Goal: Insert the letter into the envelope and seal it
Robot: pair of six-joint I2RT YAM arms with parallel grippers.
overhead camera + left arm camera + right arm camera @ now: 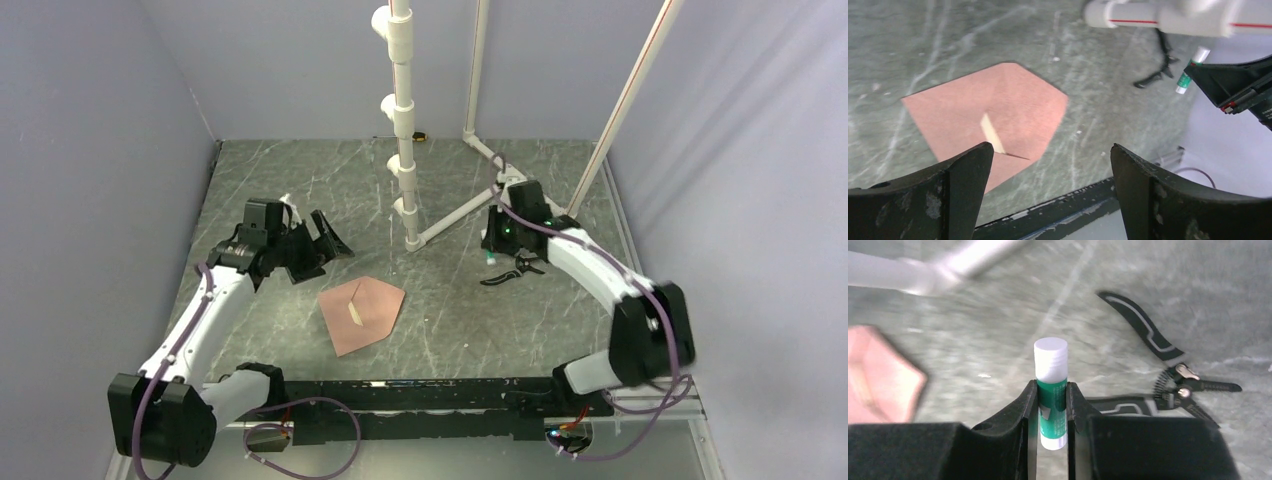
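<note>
Envelope (375, 305) flat on the table (460, 330), near centre, between the two arms; nothing touching it. Pointed end faces right.

Letter (357, 313): only a thin pale sliver shows at a slit in the envelope's face. Looks mostly inside; how far it is seated I cannot tell.

Left gripper (1050, 150) hangs just left of the envelope, jaws spread wide, holding nothing.

Right gripper (1051, 387) well to the right, pinching a glue stick (1050, 360) upright by its green body. White cap is on. Pliers (1178, 382) lie on the table just beside it.

Risks, as I judge them:
- Cap on: no glue reaches the paper until the other arm pulls it off; a loose pinch may let the stick twist or slide.
- Envelope unpinned: rubbing glue could drag or crumple it.
- Exposed sliver could catch glue or hold the flap open.
- Pliers sit close to the right arm's path; a low sweep could knock them.
</note>
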